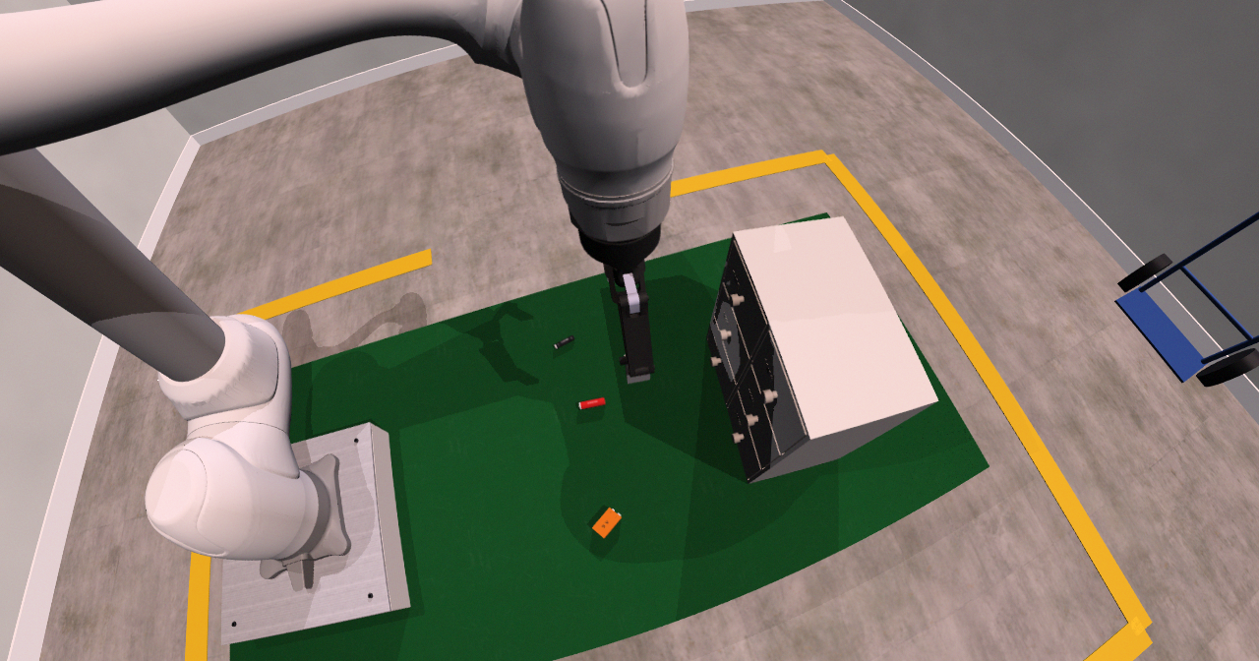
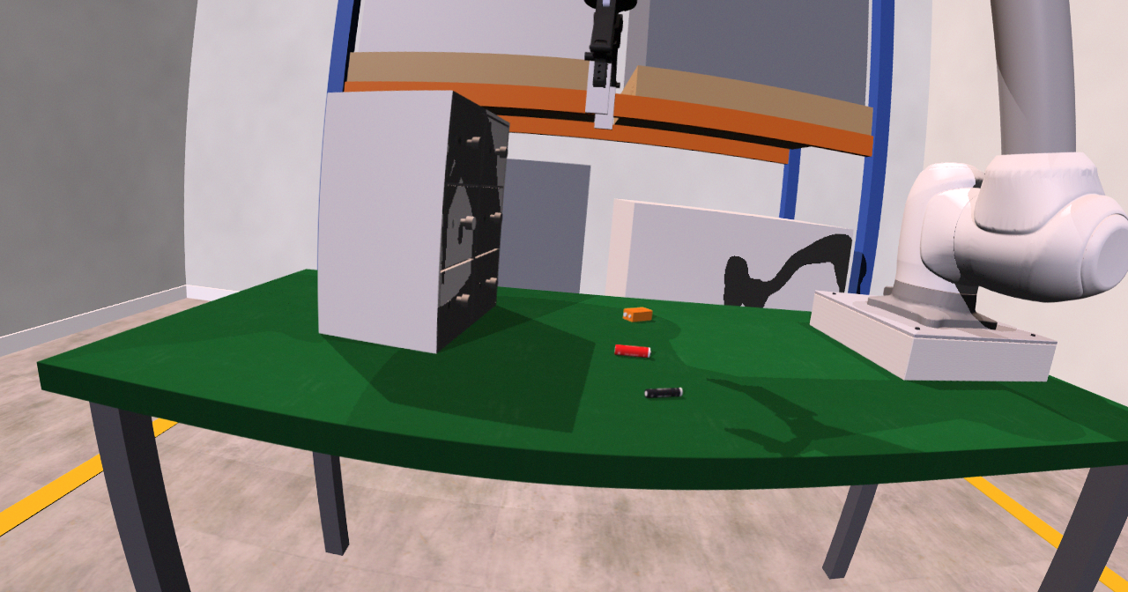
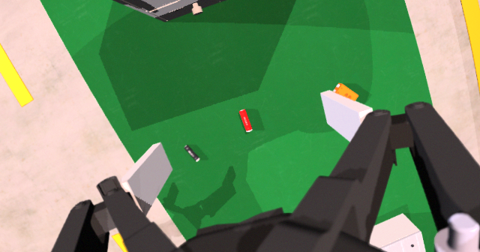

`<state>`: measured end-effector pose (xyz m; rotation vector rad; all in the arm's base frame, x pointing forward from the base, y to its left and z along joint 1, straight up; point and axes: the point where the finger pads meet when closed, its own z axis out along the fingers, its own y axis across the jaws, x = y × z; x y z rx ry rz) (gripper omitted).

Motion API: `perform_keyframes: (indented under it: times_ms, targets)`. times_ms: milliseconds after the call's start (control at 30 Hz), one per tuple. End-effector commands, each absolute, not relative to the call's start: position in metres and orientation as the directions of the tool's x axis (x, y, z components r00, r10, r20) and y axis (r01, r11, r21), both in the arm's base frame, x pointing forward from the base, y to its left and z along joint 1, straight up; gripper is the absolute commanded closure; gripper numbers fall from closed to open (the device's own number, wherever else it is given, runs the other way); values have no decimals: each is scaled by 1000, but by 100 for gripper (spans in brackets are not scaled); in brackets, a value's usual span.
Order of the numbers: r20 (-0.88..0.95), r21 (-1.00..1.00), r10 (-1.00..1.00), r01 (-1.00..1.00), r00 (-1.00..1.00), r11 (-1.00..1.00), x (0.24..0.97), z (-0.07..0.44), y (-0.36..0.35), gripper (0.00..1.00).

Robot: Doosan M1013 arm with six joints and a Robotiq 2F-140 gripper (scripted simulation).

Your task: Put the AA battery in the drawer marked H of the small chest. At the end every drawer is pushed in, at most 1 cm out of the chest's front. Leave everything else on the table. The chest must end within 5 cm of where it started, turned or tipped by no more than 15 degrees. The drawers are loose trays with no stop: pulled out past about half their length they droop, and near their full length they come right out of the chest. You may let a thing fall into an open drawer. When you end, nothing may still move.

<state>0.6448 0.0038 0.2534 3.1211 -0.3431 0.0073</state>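
Wide open, with nothing pinched between its fingers, the end effector (image 1: 637, 377) (image 2: 601, 115) (image 3: 243, 133) hangs high over the bench (image 1: 493, 499) (image 2: 236, 399) (image 3: 319, 49). Behind, from where I'd stand, an orange-beamed rack (image 2: 709, 129) fills the back of the room. A green top covers the bench, and the white chest (image 1: 827, 305) (image 2: 382, 210) (image 3: 124, 1) stands upright on it, dark drawer fronts facing the arm's foot, all seemingly shut; I can't read which is H.

Smaller things lie apart in front of it: the orange block (image 1: 606, 522) (image 2: 637, 314) (image 3: 346, 91), then the red battery (image 1: 591, 402) (image 2: 632, 350) (image 3: 245, 121), then the thinner black battery (image 1: 563, 341) (image 2: 663, 392) (image 3: 191, 153). By thickness, I'd take red for the AA. It rests on the bench, well below the end effector, its long axis running roughly chest to arm foot, nearly square to the line the fingers would close along. Little turning should be needed if it is fetched first; a drawer must still be opened.
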Motion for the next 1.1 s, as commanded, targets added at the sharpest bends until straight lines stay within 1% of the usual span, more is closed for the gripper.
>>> perform_keyframes:
  times_ms: [0,33,67,100,200,700,1067]
  targets:
    - [3,-1,-215,-215,977,-977,640,273,-24,0]
    - [3,-1,-215,-215,977,-977,632,293,-50,0]
    - [3,-1,-215,-215,977,-977,632,293,-50,0]
    - [3,-1,-215,-215,977,-977,625,308,-69,0]
    - [3,-1,-215,-215,977,-977,621,316,-79,0]
    - [21,-1,-215,-215,976,-977,622,315,-79,0]
    - [101,-1,-214,-215,971,-977,628,309,-80,0]
